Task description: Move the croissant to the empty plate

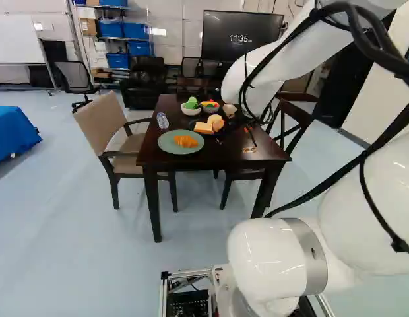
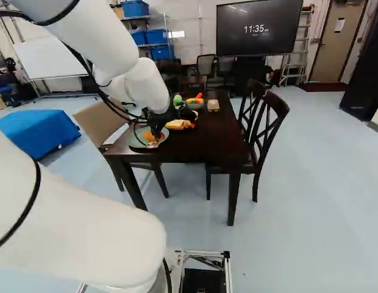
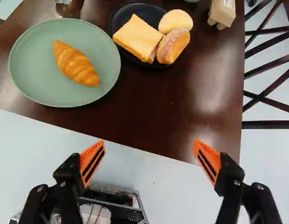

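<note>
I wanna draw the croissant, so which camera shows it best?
The wrist view: the croissant is big and uncovered there. The left base view shows it tiny; in the right base view, the pincer partly hides it.

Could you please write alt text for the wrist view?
A croissant lies alone on a green plate on a dark wooden table, beside a black plate of breads; the gripper stands open and empty near the table's edge.
</note>
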### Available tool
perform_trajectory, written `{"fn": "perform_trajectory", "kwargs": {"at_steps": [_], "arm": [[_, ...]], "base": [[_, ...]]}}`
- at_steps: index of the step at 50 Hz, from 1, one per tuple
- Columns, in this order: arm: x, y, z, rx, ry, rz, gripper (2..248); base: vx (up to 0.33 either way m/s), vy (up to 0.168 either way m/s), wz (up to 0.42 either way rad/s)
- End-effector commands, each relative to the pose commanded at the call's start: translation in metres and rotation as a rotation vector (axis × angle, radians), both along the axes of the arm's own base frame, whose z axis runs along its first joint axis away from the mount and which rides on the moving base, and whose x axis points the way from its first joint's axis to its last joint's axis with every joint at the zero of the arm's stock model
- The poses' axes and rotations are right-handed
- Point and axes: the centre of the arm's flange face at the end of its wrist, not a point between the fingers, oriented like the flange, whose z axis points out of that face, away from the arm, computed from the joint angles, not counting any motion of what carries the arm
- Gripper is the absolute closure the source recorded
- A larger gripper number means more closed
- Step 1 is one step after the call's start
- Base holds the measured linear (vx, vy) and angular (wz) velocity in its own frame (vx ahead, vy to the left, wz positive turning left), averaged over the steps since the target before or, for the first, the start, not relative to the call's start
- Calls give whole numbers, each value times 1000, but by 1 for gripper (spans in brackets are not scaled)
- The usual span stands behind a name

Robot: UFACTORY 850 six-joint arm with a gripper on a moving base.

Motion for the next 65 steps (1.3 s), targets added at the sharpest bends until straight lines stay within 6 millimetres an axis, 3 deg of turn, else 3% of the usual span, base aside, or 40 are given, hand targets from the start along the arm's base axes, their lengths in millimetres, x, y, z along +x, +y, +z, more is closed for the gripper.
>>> {"fn": "perform_trajectory", "kwargs": {"at_steps": [29, 65], "arm": [[-15, 9, -45, 74, -165, -54, 3], [-50, 19, -98, 194, -392, -122, 3]], "base": [[0, 0, 0], [0, 0, 0]]}}
